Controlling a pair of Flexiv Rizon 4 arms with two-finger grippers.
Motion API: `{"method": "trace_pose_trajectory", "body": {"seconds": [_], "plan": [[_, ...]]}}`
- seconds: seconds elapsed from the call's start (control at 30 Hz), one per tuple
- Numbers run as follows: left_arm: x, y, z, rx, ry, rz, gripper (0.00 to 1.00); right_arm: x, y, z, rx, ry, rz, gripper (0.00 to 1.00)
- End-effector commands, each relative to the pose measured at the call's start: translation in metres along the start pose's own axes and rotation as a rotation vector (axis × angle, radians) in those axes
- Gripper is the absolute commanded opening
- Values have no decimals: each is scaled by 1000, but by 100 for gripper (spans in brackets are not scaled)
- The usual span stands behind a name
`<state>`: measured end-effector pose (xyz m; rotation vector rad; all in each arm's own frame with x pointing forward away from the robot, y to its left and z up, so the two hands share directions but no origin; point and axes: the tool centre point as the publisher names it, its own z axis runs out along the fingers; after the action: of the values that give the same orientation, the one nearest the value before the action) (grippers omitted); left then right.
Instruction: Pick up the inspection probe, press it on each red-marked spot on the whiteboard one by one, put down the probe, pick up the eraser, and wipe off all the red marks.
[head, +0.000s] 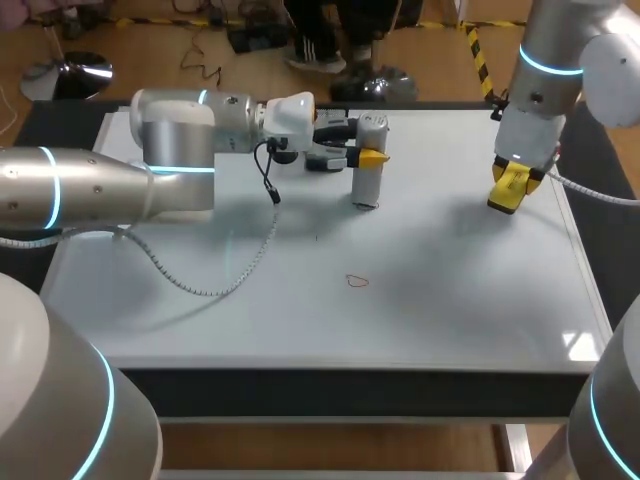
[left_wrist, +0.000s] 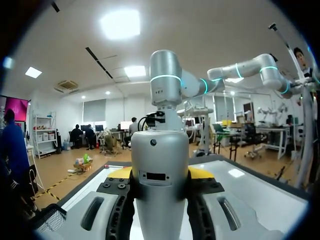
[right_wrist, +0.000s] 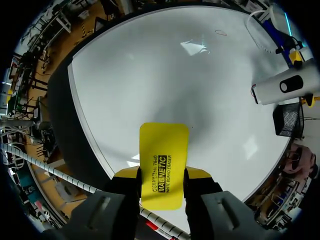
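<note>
The silver cylindrical probe (head: 366, 168) stands upright at the back middle of the whiteboard (head: 450, 300). My left gripper (head: 362, 157) is shut on its upper part from the side. In the left wrist view the probe (left_wrist: 160, 175) fills the gap between the fingers of the left gripper (left_wrist: 160, 174). A single small red mark (head: 357, 281) lies in front of the probe near the board's middle. My right gripper (head: 512, 185) hovers near the board's right edge, shut on the yellow eraser (head: 508, 191). The eraser (right_wrist: 163, 160) sticks out ahead of the right gripper (right_wrist: 161, 176), with the probe (right_wrist: 287, 86) and red mark (right_wrist: 220, 33) farther off.
A white cable (head: 235, 275) from my left arm droops over the board's left half. A dark table border (head: 300, 385) frames the whiteboard. Bare board lies between the two grippers and along the front.
</note>
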<state>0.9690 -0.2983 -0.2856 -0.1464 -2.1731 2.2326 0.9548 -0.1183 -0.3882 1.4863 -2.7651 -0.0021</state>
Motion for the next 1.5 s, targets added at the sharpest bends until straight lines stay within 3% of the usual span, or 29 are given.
{"method": "trace_pose_trajectory", "body": {"seconds": [0.03, 0.7, 1.03, 1.5], "plan": [[0, 4, -2, -16, 3, -1, 0, 0, -1, -1, 1, 4, -1, 0], [1, 2, -1, -45, 23, 3, 0, 0, -1, -1, 1, 4, -1, 0], [-9, -38, 1, -18, 44, 2, 0, 0, -1, -1, 1, 4, -1, 0], [-71, -104, -9, -14, 66, 30, 0, 0, -1, -1, 1, 4, -1, 0]]}}
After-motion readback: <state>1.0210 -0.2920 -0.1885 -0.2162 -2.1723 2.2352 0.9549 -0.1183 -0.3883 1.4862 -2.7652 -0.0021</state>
